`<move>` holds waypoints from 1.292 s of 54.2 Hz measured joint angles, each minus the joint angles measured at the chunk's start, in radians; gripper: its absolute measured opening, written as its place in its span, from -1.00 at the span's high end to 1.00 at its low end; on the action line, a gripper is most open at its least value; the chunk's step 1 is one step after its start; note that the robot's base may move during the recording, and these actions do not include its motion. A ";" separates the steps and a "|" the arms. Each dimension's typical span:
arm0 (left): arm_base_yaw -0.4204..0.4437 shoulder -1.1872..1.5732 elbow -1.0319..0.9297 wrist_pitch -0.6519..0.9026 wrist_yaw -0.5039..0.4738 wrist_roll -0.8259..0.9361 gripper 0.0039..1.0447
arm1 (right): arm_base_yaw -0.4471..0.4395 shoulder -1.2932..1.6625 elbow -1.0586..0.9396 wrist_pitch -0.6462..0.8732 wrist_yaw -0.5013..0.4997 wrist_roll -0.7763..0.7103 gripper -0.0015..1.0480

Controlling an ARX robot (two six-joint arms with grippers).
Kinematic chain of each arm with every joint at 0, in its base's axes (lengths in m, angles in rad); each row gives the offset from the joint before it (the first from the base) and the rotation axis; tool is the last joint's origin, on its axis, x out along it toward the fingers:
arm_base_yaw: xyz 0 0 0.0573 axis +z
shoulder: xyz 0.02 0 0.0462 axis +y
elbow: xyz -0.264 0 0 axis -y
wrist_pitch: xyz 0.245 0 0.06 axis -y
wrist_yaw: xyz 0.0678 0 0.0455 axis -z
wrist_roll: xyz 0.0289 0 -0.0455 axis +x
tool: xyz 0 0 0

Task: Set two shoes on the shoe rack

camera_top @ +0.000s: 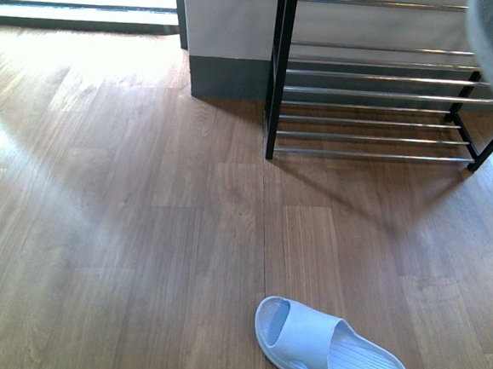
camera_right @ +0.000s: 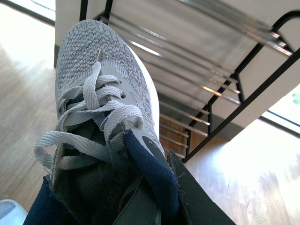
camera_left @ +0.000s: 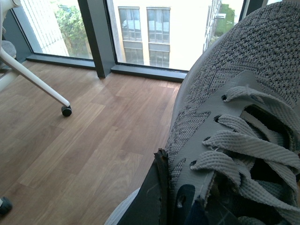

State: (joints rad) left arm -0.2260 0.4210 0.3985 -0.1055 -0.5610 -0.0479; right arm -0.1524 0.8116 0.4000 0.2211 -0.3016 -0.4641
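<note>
Right fingers (camera_right: pixel 197 201) are pinching the right-hand sneaker (camera_right: pixel 93 61) at the collar, toe toward the shoe rack (camera_top: pixel 373 94). In the front view it sits in the top right corner, near the rack's right end. Left fingers (camera_left: pixel 150 197) are clamped on the left-hand sneaker (camera_left: pixel 243 70) beside the lace eyelets. It's off the floor (camera_top: pixel 141 227), facing the window (camera_left: pixel 154 33).

I expect both to be light. The knit upper is soft, so a collar grip will flex and the toe may sag; the sole is the stiff part.

The blue slide (camera_top: pixel 327 349) lies on the floor, well apart from the rack. It's light rubber; I'd take it by the strap.

The shelves are thin bars with gaps, so soles should land across the bars. The rack's black side frame and the wall pillar (camera_top: pixel 229 29) bound the left. The floor in front is open.
</note>
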 joint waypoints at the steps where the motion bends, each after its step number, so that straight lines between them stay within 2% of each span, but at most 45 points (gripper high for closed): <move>1: 0.000 0.000 0.000 0.000 0.000 0.000 0.98 | -0.011 -0.058 -0.010 -0.029 -0.017 0.008 0.97; 6: 0.000 0.000 0.000 0.000 0.000 0.000 0.98 | -0.060 -0.283 -0.056 -0.135 -0.068 0.031 0.97; 13: 0.000 0.000 0.000 0.000 0.000 0.000 0.98 | -0.083 -0.464 -0.102 -0.151 -0.085 0.045 0.97; 70: 0.000 -0.001 0.000 0.000 0.000 0.000 0.98 | -0.086 -0.478 -0.104 -0.151 -0.084 0.055 0.97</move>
State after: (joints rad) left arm -0.2264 0.4198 0.3981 -0.1055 -0.5606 -0.0479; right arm -0.2382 0.3336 0.2962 0.0700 -0.3855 -0.4095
